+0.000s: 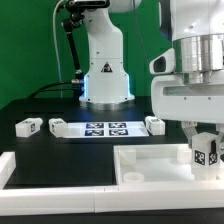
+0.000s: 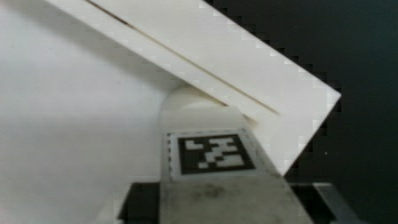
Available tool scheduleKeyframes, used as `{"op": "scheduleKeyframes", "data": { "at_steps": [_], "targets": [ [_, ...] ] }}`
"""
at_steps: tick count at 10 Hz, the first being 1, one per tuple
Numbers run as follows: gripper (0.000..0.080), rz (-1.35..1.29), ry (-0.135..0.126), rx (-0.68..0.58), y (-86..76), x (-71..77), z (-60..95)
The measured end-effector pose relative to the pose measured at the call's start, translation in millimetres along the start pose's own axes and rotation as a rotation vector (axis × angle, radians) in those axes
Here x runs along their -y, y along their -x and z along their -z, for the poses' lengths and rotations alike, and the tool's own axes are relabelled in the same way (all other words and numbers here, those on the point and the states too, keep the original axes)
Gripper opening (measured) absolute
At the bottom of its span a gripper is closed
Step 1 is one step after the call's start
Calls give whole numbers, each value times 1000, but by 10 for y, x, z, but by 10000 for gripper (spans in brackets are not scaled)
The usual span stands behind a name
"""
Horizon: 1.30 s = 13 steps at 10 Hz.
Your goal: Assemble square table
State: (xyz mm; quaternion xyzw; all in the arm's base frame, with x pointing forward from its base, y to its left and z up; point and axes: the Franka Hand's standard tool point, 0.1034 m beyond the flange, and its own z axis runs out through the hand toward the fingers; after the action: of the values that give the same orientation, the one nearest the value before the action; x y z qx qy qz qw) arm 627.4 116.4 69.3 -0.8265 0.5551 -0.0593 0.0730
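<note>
Square table slab (image 1: 150, 170) is lying rim upward on the black counter (image 1: 90, 145), at the front of the exterior view and toward its right. One leg (image 1: 207, 152) is being held upright at the slab's corner by the hand (image 1: 205, 140). In the wrist view the leg (image 2: 217, 150) is being clamped between the two fingers (image 2: 143, 205) with its tag facing the camera. Its far end is being presented right at the pointed corner of the rim (image 2: 214, 70) — whether it is touching the slab or hanging just above it cannot be told.

Several failures are being risked here. If the leg is being brought down slightly off its seat (round sockets can be made out in the exterior view), it is likely to be pressed onto the rim instead, and the slab could be pushed or tipped on the counter. A leg being turned while misaligned could be jammed crooked, or twisted within the fingers so that the hold is lost. The corner is also lying close to the counter's bare black surface — a released leg could be dropped outside the slab.

Three more legs (image 1: 28, 126) (image 1: 57, 126) (image 1: 155, 124) are lying around the marker board (image 1: 105, 129), well apart from the hand.
</note>
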Motion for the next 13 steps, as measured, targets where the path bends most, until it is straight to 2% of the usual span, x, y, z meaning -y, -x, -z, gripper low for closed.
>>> {"op": "scheduleKeyframes", "data": {
  "at_steps": [3,5,8,10,11,12,13],
  "targets": [
    [297,-451,25,101,-54,-12,3],
    [296,-695,31,148,-105,-9,-2],
    [297,-901,46,149,-117,-14,-6],
    [318,-867,43,143,-115,-17,-10],
    [506,-779,52,104,-22,-39,-36],
    [506,-627,66,66,91,-47,-54],
    [632,-440,59,48,140,-23,-49]
  ]
}}
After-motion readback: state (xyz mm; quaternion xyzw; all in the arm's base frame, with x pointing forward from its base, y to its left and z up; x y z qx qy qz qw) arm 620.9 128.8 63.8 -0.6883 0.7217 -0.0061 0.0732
